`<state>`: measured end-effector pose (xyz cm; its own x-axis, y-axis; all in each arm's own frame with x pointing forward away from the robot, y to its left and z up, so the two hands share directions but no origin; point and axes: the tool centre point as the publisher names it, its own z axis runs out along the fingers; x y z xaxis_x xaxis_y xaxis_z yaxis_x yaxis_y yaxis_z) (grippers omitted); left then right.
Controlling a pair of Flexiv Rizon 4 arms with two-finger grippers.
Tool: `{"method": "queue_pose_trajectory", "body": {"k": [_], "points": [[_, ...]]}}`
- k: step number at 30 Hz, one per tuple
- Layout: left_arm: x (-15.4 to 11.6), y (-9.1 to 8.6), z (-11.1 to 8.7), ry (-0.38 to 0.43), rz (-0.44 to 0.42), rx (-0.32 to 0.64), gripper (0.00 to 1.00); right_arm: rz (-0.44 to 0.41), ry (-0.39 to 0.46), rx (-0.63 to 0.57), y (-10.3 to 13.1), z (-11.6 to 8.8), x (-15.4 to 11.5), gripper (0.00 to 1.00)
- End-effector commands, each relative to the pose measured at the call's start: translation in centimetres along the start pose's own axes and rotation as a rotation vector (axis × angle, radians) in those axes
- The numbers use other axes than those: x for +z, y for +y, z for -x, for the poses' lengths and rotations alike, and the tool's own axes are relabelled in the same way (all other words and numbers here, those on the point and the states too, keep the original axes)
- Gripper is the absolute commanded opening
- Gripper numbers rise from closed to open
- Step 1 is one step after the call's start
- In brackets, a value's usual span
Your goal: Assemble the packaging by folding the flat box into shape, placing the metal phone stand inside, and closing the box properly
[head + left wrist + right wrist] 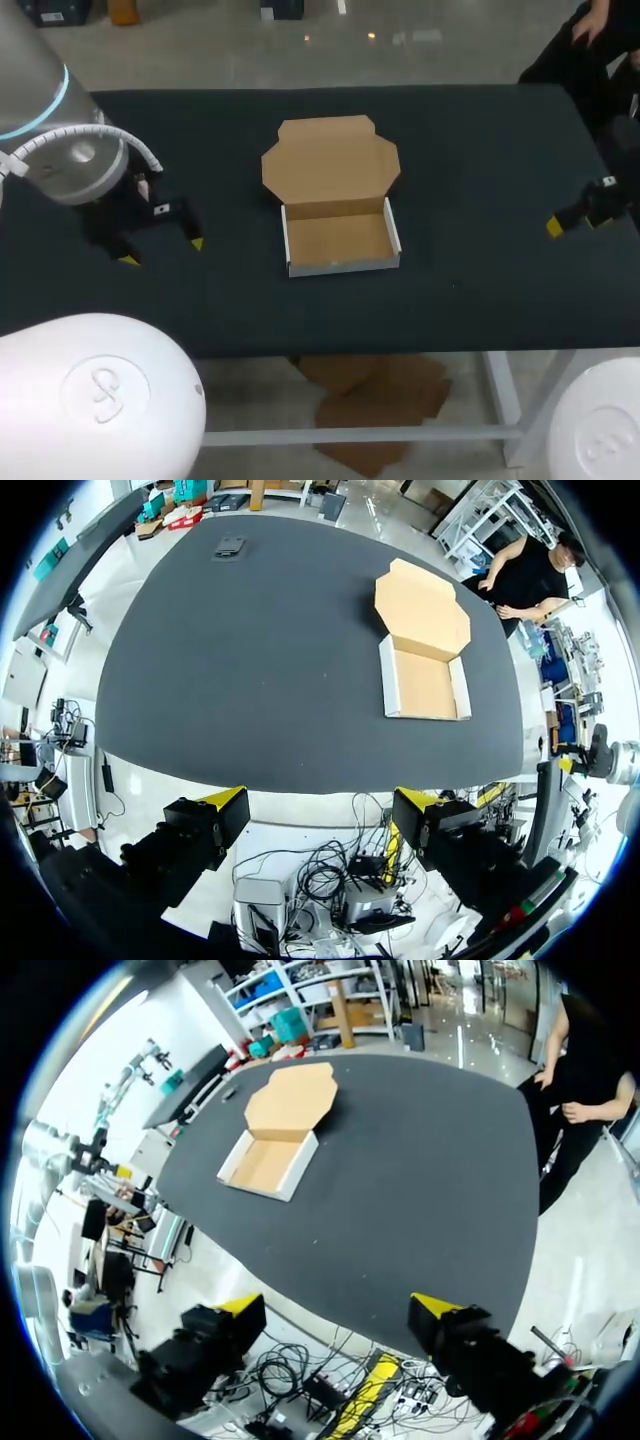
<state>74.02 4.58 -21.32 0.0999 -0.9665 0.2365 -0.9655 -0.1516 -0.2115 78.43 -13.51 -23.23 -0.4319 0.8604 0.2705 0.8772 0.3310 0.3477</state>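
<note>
Box (336, 240) sits centrally, tray formed, lid (330, 165) flat at its 12 o'clock. Left gripper (163, 251) at 9, right gripper (338, 1310) at 3 — both spread wide, empty. Small dark item (228, 547), well apart, may be the stand — grip squarely, lower gently.

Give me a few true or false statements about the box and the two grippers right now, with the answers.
1. The box sits on the table with its lid open. True.
2. Something lies inside the box. False: it is empty.
3. The left gripper is shut on the box. False: it is open and apart from the box.
4. The right gripper is open and holds nothing. True.
</note>
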Motion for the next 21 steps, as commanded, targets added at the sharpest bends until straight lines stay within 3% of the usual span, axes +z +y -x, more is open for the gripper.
{"method": "queue_pose_trajectory", "body": {"k": [1, 21], "points": [[-0.04, 0.16, 0.16, 0.013, 0.001, 0.013, 1.0, -0.002, -0.007, 0.006, -0.19, -0.35, -0.19, 1.0], [-0.1, -0.02, 0.57, 0.051, -0.007, 0.013, 1.0, 0.008, -0.003, 0.022, -0.24, -0.66, -0.27, 1.0]]}}
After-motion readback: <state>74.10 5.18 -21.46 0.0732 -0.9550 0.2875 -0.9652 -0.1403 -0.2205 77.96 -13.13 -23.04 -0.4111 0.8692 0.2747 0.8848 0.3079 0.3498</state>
